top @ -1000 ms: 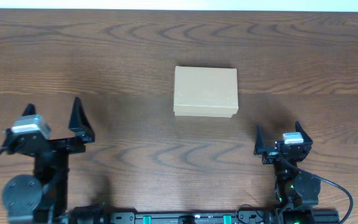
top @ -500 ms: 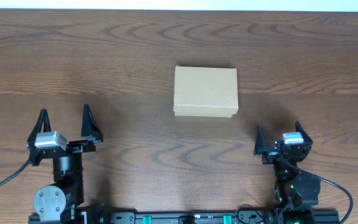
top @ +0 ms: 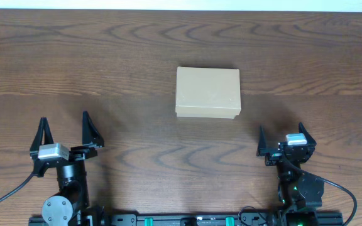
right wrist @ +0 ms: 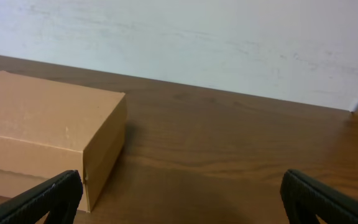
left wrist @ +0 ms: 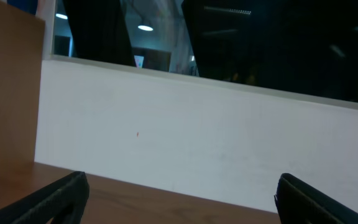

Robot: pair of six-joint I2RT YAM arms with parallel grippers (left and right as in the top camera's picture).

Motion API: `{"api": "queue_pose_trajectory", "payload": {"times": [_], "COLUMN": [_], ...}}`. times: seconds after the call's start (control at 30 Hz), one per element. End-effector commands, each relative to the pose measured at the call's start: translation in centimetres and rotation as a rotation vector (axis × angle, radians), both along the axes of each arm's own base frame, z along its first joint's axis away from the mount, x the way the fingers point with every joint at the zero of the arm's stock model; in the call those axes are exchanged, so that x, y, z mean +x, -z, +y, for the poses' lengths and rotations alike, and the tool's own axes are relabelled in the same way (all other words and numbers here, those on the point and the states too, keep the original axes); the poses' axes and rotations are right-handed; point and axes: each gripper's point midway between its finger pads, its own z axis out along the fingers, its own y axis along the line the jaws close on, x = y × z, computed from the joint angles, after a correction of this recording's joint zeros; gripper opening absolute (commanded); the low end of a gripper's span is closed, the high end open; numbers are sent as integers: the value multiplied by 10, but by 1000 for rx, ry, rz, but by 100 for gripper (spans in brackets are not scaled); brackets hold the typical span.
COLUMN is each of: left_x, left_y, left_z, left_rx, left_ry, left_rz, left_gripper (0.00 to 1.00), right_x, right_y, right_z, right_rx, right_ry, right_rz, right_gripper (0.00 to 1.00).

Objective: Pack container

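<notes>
Overhead: the container [top: 208, 93] sits closed mid-bench; left gripper [top: 65, 130] and right gripper [top: 281, 139] wait wide and empty near the front edge. Packing looks finished; no next move seems needed.

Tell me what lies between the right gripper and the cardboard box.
Nothing: only bare wood of the table separates the right gripper from the cardboard box, clearest in the overhead view.

Left arm: raised at the near edge, wrist level.
Left gripper [top: 65, 130]: fingers spread wide, nothing between them (tips point at the far side).
Right arm: folded low at the near edge.
Right gripper [top: 281, 137]: fingers spread wide, holding nothing.
</notes>
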Motion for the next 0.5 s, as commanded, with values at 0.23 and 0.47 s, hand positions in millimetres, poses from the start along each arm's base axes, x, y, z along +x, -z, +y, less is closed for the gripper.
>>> {"api": "queue_pose_trajectory", "payload": {"times": [0.23, 0.47], "left_x": [1, 4], "left_y": [18, 36], "left_z": [5, 5], "left_rx": [-31, -43], "left_ry": [-16, -15], "left_rz": [7, 28], "left_gripper": [95, 95], "right_x": [0, 0], "right_y": [0, 0], "right_z": [-1, -1], "right_rx": [-15, -15], "right_ry": [5, 5], "right_rz": [-4, -4], "right_gripper": [99, 99]}}
